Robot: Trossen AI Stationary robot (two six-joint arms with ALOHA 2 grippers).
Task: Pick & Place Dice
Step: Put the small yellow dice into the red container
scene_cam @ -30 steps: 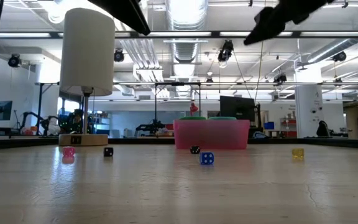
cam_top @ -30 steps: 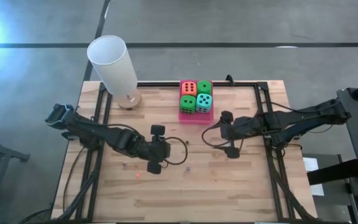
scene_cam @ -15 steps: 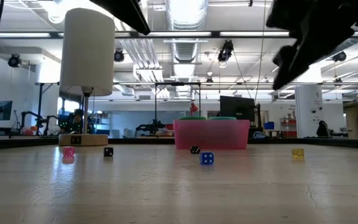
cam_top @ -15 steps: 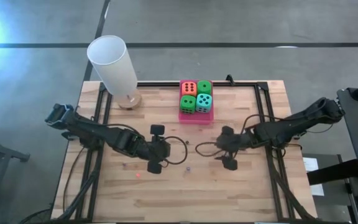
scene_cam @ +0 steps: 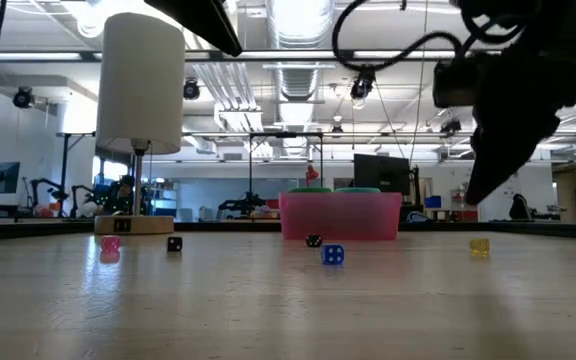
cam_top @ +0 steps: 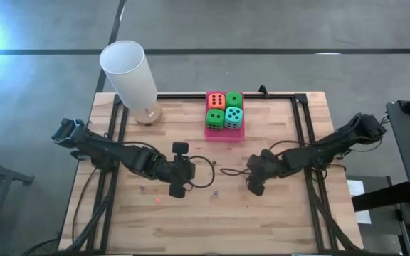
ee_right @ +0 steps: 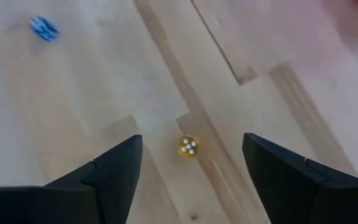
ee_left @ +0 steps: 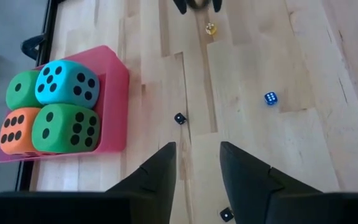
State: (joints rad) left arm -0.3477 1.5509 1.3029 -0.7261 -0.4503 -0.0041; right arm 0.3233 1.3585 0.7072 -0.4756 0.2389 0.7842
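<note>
Four big soft dice sit packed in a pink tray (cam_top: 223,134) at the table's far edge: orange-red (cam_top: 216,101), green (cam_top: 234,99), green (cam_top: 216,118) and teal (cam_top: 233,116). The left wrist view shows them in the tray (ee_left: 118,93) as well. My left gripper (cam_top: 179,169) hovers open over the table's middle, left of centre. My right gripper (cam_top: 253,174) is open too, right of centre, pointing toward the table's left. In the right wrist view its fingers (ee_right: 191,138) stand on either side of a tiny yellow die (ee_right: 189,145) lying on the wood, without touching it.
Tiny dice lie scattered on the wood: blue (scene_cam: 333,254), yellow (scene_cam: 479,246), pink (scene_cam: 110,243), and two black (scene_cam: 174,243) (scene_cam: 313,240). A lamp with a white shade (cam_top: 129,73) stands on a wooden base at the far left corner. Black frame rails run along the table's sides.
My right gripper has moved toward the table's near edge and a little left, away from the pink tray, and has come down closer to the table. The dice in the tray and the small dice have stayed where they were.
</note>
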